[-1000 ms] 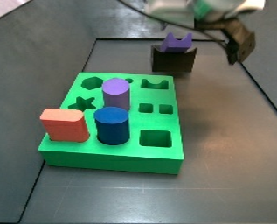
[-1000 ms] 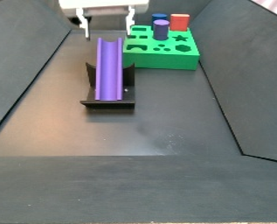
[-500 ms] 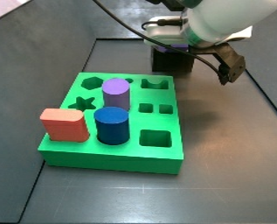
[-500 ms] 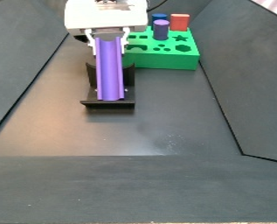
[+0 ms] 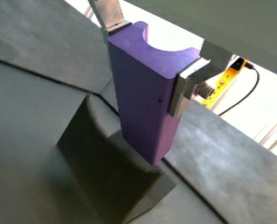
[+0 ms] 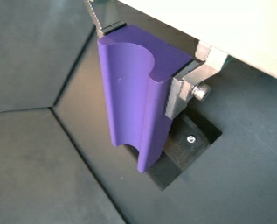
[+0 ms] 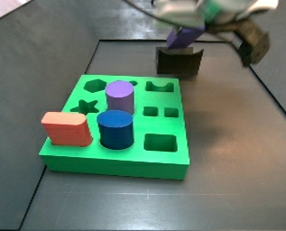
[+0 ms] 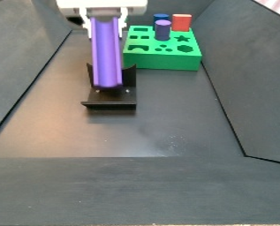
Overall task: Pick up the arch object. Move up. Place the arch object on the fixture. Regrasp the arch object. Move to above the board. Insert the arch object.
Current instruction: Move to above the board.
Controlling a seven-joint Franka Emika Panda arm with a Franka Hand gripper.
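regrasp done: the gripper, clenched on the arch object, tilts it off the fixture; next, carry it above the board.

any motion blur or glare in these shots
In a side view the gripper and the arch object are smeared by motion; the board is sharp. In a wrist view the arch object is crisp, with bright background beyond the dark floor.
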